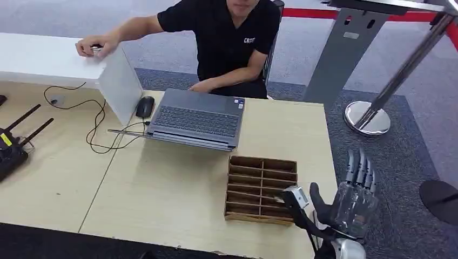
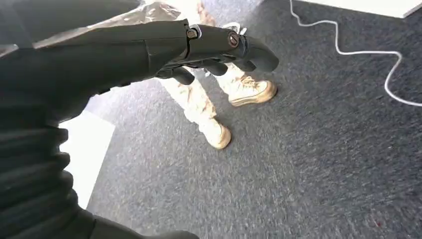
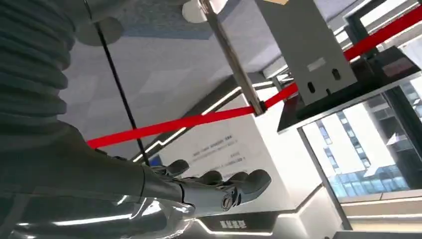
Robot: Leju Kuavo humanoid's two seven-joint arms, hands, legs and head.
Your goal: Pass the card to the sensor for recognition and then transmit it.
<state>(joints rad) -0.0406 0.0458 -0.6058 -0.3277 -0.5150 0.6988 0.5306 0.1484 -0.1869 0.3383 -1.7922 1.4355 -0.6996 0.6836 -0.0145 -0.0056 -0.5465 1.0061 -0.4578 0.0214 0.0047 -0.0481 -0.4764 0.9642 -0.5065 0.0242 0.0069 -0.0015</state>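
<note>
The task looks barely begun, as I judge it; the right hand (image 1: 354, 189) hangs beside the table's (image 1: 178, 199) right edge, just past the wooden rack (image 1: 262, 189), its fingers straight, apart and holding nothing, which the right wrist view bears out with the fingers (image 3: 219, 179) spread against a red barrier tape (image 3: 209, 118); the left hand (image 2: 209, 50) hangs low over grey carpet (image 2: 298, 164), its fingers held out nearly straight with nothing in them, a person's boots (image 2: 234, 99) just beyond it; no card can be made out for certain, since the rack's slots look dark and bare from the head view, though anything thin lying in them would be too small to tell; the person (image 1: 227, 43) behind the laptop (image 1: 197, 118) reaches out to a small object (image 1: 97, 50) on the white bench (image 1: 38, 56), and whether that is the card or the sensor I cannot tell; so picking up the card, showing it to the sensor and handing it on all seem left to do.
</note>
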